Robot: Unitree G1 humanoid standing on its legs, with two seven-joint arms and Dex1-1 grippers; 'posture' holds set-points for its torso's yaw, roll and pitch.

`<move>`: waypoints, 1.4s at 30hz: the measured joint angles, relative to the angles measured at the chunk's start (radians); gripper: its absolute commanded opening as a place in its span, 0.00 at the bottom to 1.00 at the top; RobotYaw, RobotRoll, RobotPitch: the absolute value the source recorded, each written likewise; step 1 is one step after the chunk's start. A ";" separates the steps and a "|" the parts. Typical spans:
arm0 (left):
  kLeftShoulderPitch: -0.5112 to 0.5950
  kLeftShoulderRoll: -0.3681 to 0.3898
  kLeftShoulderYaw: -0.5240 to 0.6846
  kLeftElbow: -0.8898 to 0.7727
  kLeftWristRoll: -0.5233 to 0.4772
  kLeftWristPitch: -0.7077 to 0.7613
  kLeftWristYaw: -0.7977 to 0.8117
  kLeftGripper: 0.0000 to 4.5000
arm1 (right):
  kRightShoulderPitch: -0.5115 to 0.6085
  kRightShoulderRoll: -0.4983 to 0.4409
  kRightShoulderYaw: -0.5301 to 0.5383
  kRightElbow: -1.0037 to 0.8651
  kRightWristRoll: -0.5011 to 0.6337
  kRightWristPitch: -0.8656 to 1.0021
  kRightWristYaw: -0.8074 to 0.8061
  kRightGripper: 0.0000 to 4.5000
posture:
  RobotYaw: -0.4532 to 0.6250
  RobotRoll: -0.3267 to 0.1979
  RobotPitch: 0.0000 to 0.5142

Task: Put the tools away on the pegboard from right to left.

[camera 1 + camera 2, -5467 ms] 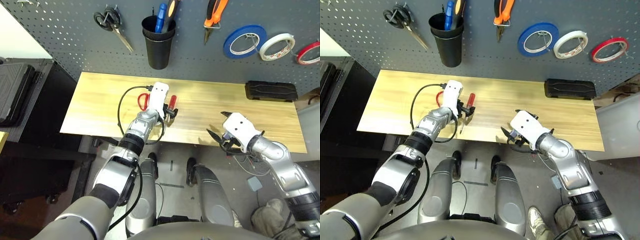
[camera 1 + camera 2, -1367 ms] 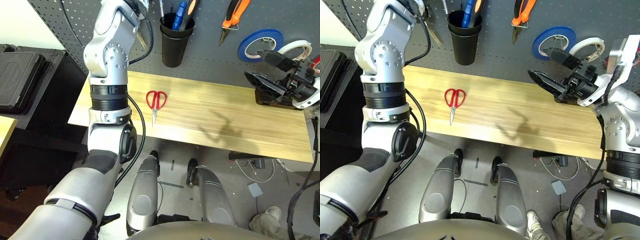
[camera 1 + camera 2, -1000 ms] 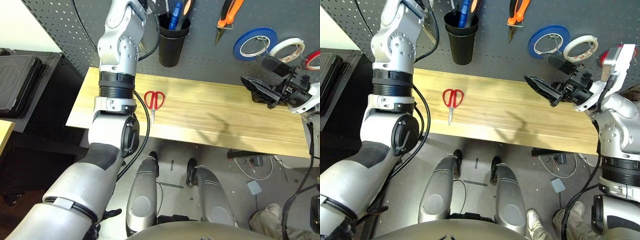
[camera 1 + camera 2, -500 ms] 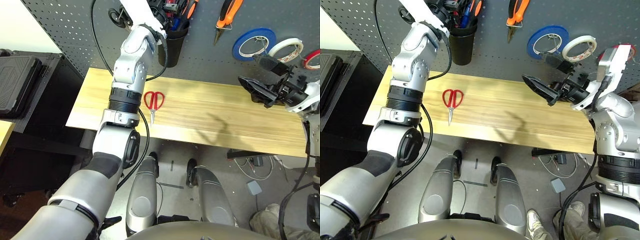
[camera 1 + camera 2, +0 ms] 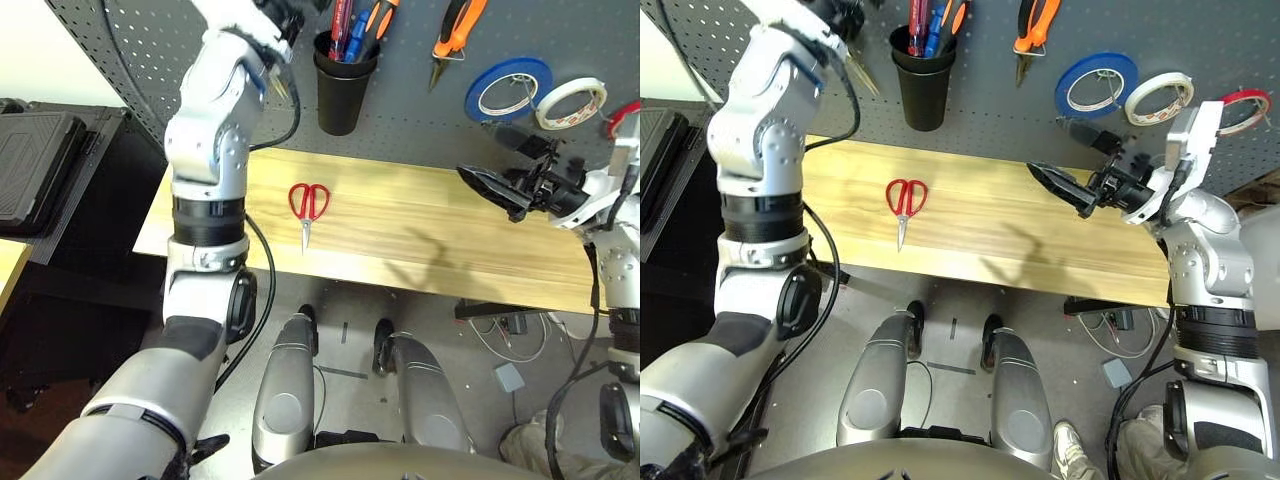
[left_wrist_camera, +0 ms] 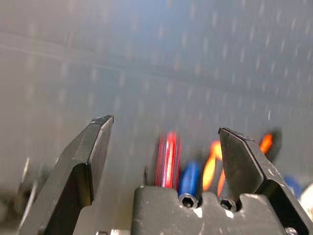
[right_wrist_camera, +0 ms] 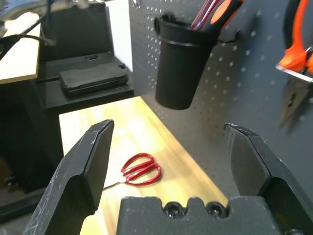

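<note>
Standing in the black cup: the slim red-handled screwdriver [image 5: 918, 27], on the dark grey perforated pegboard [image 5: 990, 110].
Both tools, left [image 6: 166, 127] and right [image 7: 168, 127], are spread and empty; red-handled scissors [image 5: 308, 208] lie left on the wooden worktop [image 5: 400, 220]; orange-and-black-handled pliers [image 5: 456, 35] and the red tape ring [image 5: 1246, 110] hang right.

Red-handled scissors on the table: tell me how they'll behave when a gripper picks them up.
The red-handled scissors look stiff and should probably lift without sagging, though the blades could pivot, since the handle loops stand slightly apart. Lying flat on the table, they seem unlikely to roll. The slim metal blades may be slippery to grip.
</note>
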 measured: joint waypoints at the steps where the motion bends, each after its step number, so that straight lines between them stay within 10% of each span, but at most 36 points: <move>1: 0.039 0.000 -0.006 -0.033 -0.003 0.032 0.005 1.00 | 0.004 0.000 0.008 0.000 -0.008 0.000 0.001 1.00 | 0.61 0.62 0.56; 19: 0.378 -0.056 -0.135 0.036 0.096 0.083 0.053 1.00 | 0.081 0.006 0.261 0.034 -0.363 -0.035 -0.146 1.00 | 0.59 0.62 0.69; 42: 0.208 -0.086 -0.023 0.791 0.205 -0.214 0.184 1.00 | 0.128 0.112 0.398 0.042 -0.554 -0.006 -0.333 1.00 | 0.55 0.62 0.74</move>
